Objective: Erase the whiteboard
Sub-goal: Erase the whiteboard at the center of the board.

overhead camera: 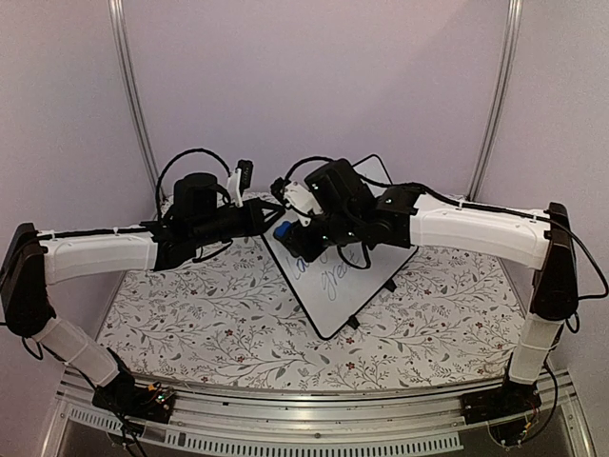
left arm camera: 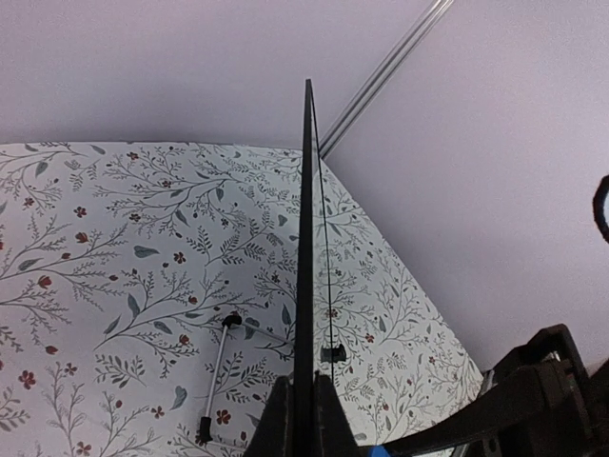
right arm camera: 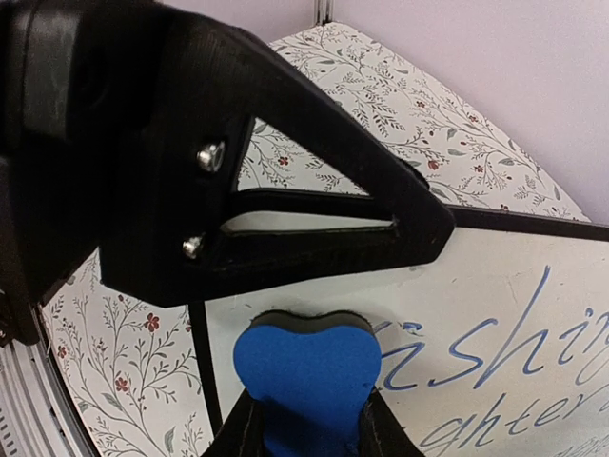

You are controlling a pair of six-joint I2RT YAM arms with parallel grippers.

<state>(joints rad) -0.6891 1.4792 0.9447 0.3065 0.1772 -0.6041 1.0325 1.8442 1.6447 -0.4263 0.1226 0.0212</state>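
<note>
The whiteboard [overhead camera: 335, 297] stands tilted over the floral table, with blue cursive writing [right arm camera: 509, 350] on its face. My left gripper [overhead camera: 267, 216] is shut on the board's upper left rim. In the left wrist view the board [left arm camera: 306, 228] shows edge-on, running up from between the pinching fingers [left arm camera: 304, 421]. My right gripper [overhead camera: 287, 236] is shut on a blue eraser [right arm camera: 309, 376], whose dark felt side presses on the whiteboard [right arm camera: 495, 271] just left of the first letters. The left gripper's black finger [right arm camera: 314, 243] lies right above the eraser.
A thin metal prop leg [left arm camera: 218, 376] with black feet juts out behind the board. The floral tablecloth [overhead camera: 200, 324] covers the table. Two metal posts [overhead camera: 133, 95] [overhead camera: 497, 95] rise at the back against purple walls.
</note>
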